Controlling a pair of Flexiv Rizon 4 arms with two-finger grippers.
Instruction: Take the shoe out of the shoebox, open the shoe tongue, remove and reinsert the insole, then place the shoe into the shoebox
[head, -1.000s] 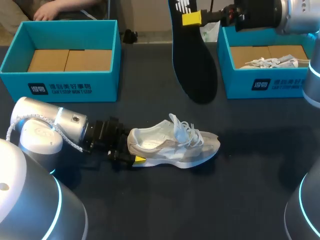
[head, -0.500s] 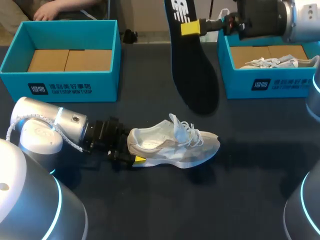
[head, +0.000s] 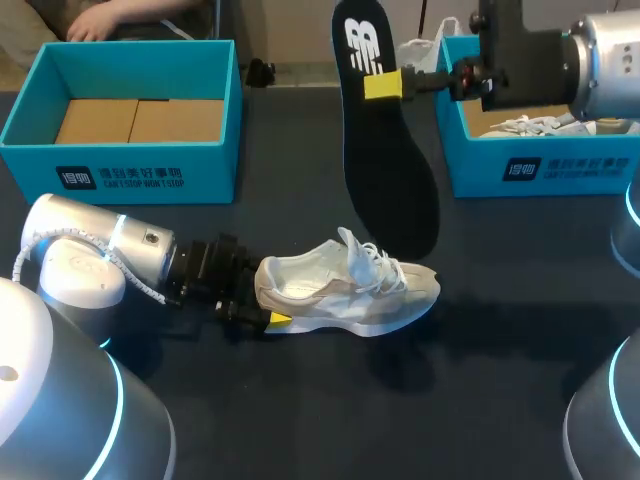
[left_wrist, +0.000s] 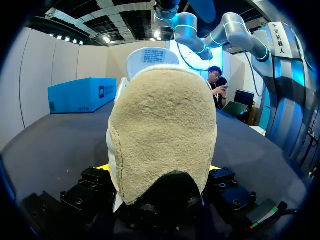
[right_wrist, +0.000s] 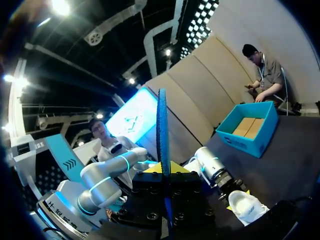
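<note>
A: Where is the shoe (head: 345, 290) right now?

B: It stands on its sole on the table (head: 300, 420), outside both boxes, toe toward my right. The left gripper (head: 264, 305) is clamped on the heel with a finger on either side. In the left wrist view the heel fills the space between the yellow tips.

A: And the insole (head: 388, 170)?

B: It is in the air, hanging nearly upright with its toe end down, just above and behind the laces (head: 368, 262). The right gripper (head: 382, 85) pinches it flat between its fingers near the heel end.

A: So the step is putting it back in. How should that go?

B: Toe end first, I think. The tongue and laces stand over the opening, so the tip should enter behind them at a slant, aimed at the shoe's toe. Then it slides forward, and the heel end goes down last. The insole looks soft and is held at one end only, so it should be pushed slowly or it may buckle. The left grip must hold firm so the shoe does not skid.

A: How do the arms sit?

B: The left arm (head: 100, 265) lies low along the table, fingers pointing along the shoe. The right arm (head: 560, 65) comes in high over the right-hand box (head: 480, 170), wrist level, fingers pointing toward the middle.
</note>
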